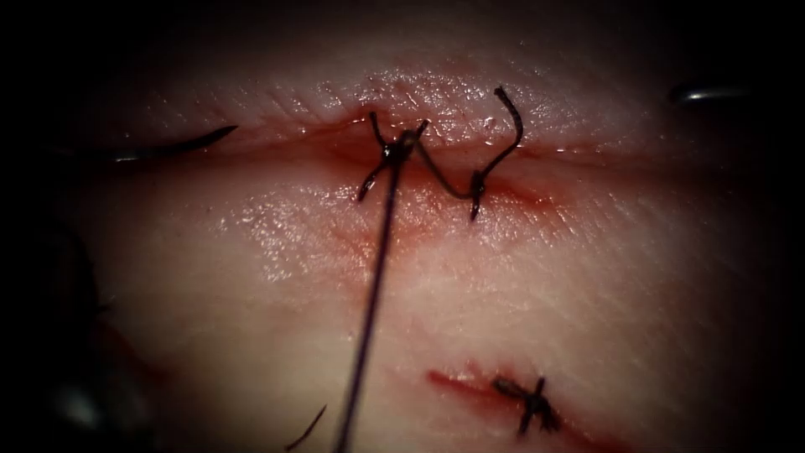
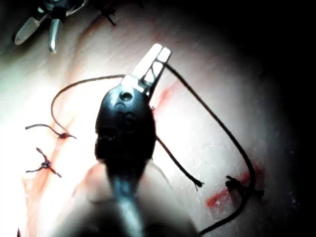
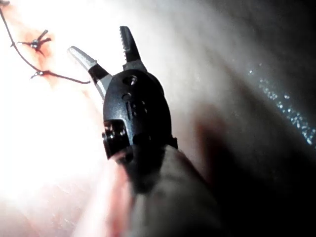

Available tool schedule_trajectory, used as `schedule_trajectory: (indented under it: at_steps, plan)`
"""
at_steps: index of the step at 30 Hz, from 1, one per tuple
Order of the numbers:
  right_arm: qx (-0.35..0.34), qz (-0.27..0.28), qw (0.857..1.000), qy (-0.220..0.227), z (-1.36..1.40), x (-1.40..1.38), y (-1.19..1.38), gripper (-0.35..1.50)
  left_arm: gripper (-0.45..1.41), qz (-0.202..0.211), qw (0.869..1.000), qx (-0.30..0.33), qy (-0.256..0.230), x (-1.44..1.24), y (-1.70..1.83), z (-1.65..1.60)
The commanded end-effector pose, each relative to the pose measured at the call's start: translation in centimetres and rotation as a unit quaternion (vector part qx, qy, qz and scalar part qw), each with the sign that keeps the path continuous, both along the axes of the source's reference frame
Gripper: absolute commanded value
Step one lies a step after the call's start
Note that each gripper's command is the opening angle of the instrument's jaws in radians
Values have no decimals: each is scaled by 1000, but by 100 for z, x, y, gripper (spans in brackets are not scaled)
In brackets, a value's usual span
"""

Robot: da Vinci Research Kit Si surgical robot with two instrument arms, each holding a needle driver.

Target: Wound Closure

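Note:
The tissue (image 1: 520,277) has a cut (image 1: 587,155) running across it. A knotted stitch (image 1: 394,155) closes the cut, and a second stitch (image 1: 478,180) sits just to its right with a tail curling upward. A long thread (image 1: 373,294) runs from the second stitch across the knot and down toward the picture's lower edge. My left tool (image 2: 158,54) is shut on this thread (image 2: 222,126), which leaves the jaws to both sides. My right tool (image 3: 98,39) stands open and holds nothing. A thin dark pointed curve (image 1: 180,144) lies at the cut's left end; I cannot tell whether it is the needle.
A second, shorter cut (image 1: 457,384) with red fluid and a knotted stitch (image 1: 530,403) lies lower right. A short loose thread end (image 1: 306,429) lies near the lower edge. A metal glint (image 1: 704,94) shows at the upper right.

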State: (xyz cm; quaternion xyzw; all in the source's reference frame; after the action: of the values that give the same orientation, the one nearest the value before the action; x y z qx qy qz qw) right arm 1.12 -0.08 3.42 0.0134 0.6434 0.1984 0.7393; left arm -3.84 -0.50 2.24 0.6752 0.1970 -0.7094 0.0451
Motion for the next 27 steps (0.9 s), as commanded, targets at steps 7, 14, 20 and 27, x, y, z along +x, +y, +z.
schedule_trajectory:
  at_steps: [7,14,20,27]
  plan:
    - [-33,-33,999,0,3,62,-13,-35,-45,18,999,-42,25,5,27,31]
    - [-51,-42,998,-9,17,103,5,-35,-45,46,996,-62,42,27,42,62]
    - [-59,-59,996,-16,42,136,9,-35,-45,83,993,-82,34,42,43,73]
    - [-76,-92,993,-12,67,178,-2,-35,-45,127,984,-123,7,48,43,73]
